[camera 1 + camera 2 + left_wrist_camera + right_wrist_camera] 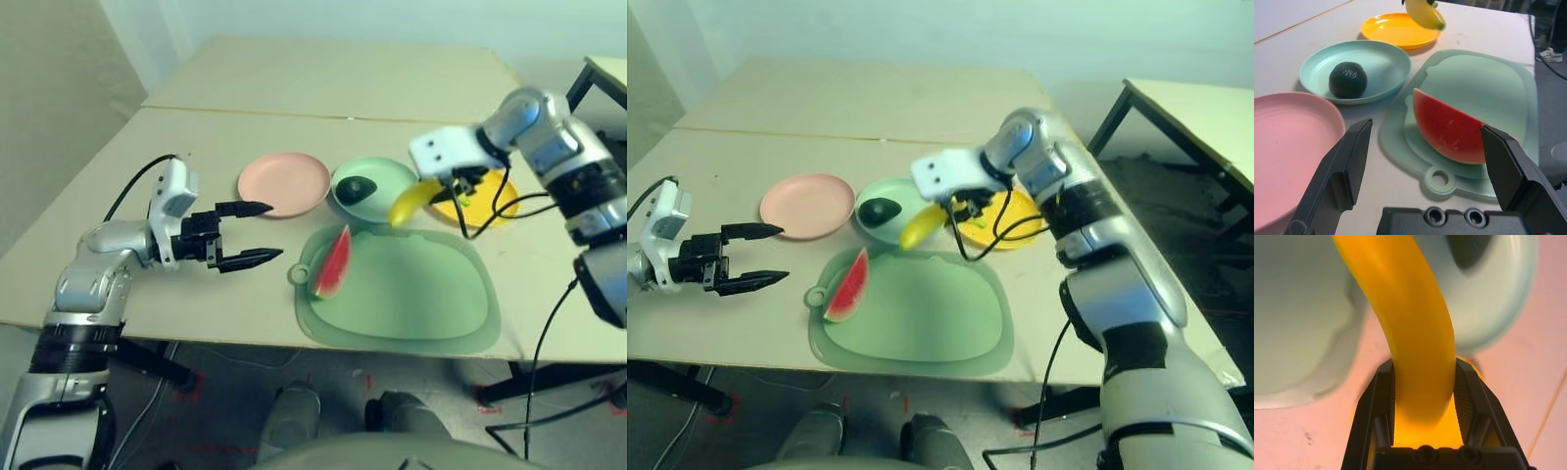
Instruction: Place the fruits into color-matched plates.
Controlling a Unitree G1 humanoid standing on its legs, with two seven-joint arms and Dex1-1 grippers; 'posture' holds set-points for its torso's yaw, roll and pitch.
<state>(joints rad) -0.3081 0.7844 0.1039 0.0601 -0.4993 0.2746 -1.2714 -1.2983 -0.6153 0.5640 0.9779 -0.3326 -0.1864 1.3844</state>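
The right gripper (1424, 382) is clamped on the banana (411, 203), which hangs in the air at the right of centre in the head view, above the gap between the green plate (392, 176) and the yellow plate (495, 211). In the right wrist view both fingers press on one end of the banana, and the long free end curves away from them.

The left gripper (257, 234) is at the left of the frame with its jaws wide apart and nothing between them. It points toward the watermelon (333, 262), which stands on the left edge of the mat (431, 294) in the lower centre. The avocado (361, 189) lies already in the green plate, and the pink plate (284, 183), left of it, holds nothing.

The risk, I think, is the grip near one end: the banana can swing or slip between the fingers. If it is let go too early, it may fall into the green plate or on the table, not in the yellow one. It may also roll off the shallow rim.
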